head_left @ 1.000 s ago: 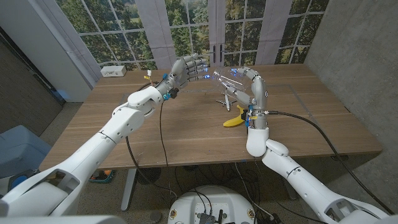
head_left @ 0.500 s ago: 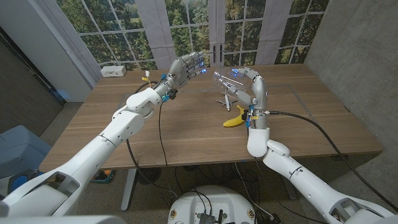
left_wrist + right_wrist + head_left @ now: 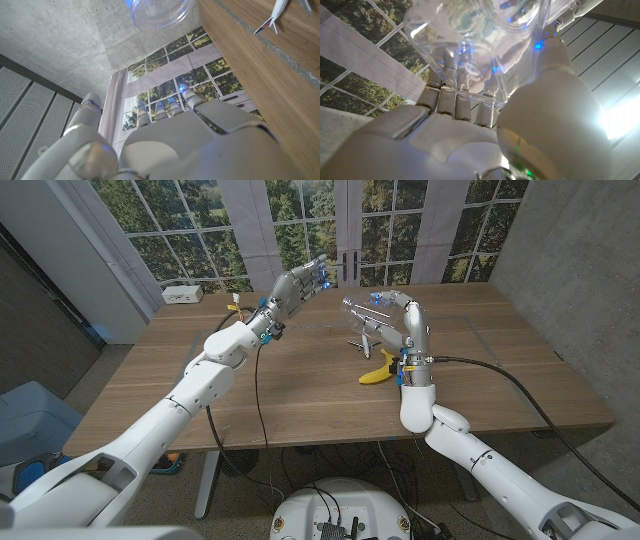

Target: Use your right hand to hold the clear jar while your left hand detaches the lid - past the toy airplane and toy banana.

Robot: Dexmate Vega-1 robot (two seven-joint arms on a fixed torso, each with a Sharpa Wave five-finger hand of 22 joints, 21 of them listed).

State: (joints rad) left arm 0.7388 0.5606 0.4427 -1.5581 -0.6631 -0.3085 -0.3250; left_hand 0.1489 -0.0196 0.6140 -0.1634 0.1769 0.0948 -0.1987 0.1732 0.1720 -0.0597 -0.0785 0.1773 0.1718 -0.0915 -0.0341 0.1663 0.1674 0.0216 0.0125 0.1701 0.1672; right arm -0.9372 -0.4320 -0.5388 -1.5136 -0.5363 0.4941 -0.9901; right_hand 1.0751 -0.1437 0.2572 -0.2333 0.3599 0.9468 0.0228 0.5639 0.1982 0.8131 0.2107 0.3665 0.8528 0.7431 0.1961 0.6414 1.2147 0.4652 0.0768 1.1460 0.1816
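Observation:
My right hand (image 3: 408, 322) grips the clear jar (image 3: 362, 309) above the table, the jar tipped on its side with one end pointing at my left hand. The jar (image 3: 480, 40) shows close against my right hand (image 3: 470, 135) in the right wrist view. My left hand (image 3: 301, 284) hovers a short way from that end with its fingers spread and nothing between them. From the left wrist, the jar's round end (image 3: 157, 11) floats beyond my left hand's fingertips (image 3: 165, 105). Whether a lid sits on the jar cannot be told. Below the jar lie the toy airplane (image 3: 366, 342) and the toy banana (image 3: 378, 374).
A white box (image 3: 182, 294) sits at the table's far left corner. Cables trail from both wrists over the wooden table (image 3: 300, 390). Windows stand behind the table's far edge.
My left hand has opened wider near the jar's end, rising only slightly. My right hand keeps hold of the jar with hardly any shift.

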